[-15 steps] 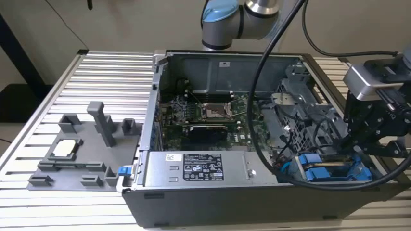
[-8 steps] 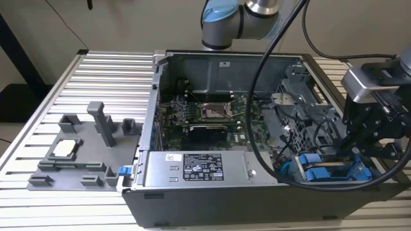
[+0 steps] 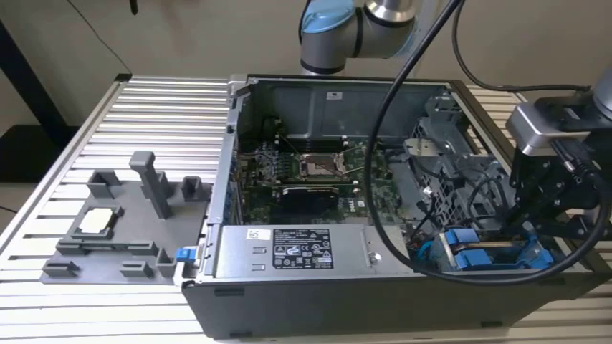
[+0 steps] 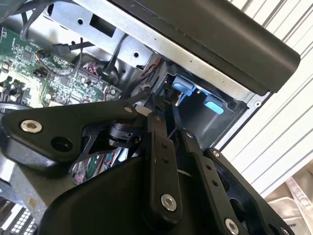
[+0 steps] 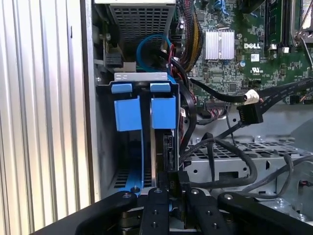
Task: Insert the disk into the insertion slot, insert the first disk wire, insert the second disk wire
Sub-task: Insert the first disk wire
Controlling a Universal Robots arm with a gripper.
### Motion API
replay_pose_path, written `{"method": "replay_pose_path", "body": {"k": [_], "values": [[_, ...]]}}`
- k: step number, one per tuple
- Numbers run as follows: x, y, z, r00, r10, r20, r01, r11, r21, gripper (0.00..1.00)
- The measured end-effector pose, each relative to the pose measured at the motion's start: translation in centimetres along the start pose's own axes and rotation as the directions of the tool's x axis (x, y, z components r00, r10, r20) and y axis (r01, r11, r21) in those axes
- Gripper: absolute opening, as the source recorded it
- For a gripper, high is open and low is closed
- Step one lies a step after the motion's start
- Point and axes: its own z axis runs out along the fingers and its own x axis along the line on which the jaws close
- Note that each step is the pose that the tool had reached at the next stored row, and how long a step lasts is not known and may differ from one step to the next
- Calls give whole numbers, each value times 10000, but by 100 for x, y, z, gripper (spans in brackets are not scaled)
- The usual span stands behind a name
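gripper [image 5: 174, 187], first wrist view: closed, pinching small black plug [image 5: 174, 176] between the pads, by the look of it. can't trace plug's cable among the rest.

hangs right at one short end of disk [image 5: 163, 111]. can't tell whether plug touches disk's dark edge or stops just short.

re disk: looks seated in insertion slot [image 5: 139, 76], standing on edge, blue frame tab at the far end. runs lengthwise straight away from gripper toward that tab. puts plug and disk end approx. in line along that axis. only one arm on rig, so no question of which is nearer.

just beside disk, same bay, parallel: empty slot with blue tab [image 5: 128, 110], on side away from motherboard [image 5: 264, 58].

crowding the motherboard side:
- thick black cable loop [image 5: 244, 169], draped over perforated cage [image 5: 234, 149] and coming in close to gripper
- loose black connector w/ white tag [image 5: 250, 110], farther off toward motherboard
- light-blue cable [image 5: 146, 46], coiled beyond the blue tabs

judging by this: disk step looks done, wire step in hand. likeliest snag = cable loop, being so near the pads.

exterior view: works in case corner at that view's right, w/ power supply [image 3: 287, 251] to that view's left of the bay and grey fixture tray [image 3: 115, 229] well apart, outside the case.
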Motion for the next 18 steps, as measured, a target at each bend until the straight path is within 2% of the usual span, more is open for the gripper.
{"method": "replay_pose_path", "body": {"k": [5, 12, 18], "values": [[1, 0, 11, 10000, 86, 45, -86, 10000, 3, 19], [1, 0, 15, 9999, 84, 55, -84, 10000, 4, 19], [1, 0, 19, 9999, -94, 64, 94, 10000, -8, 19]]}}
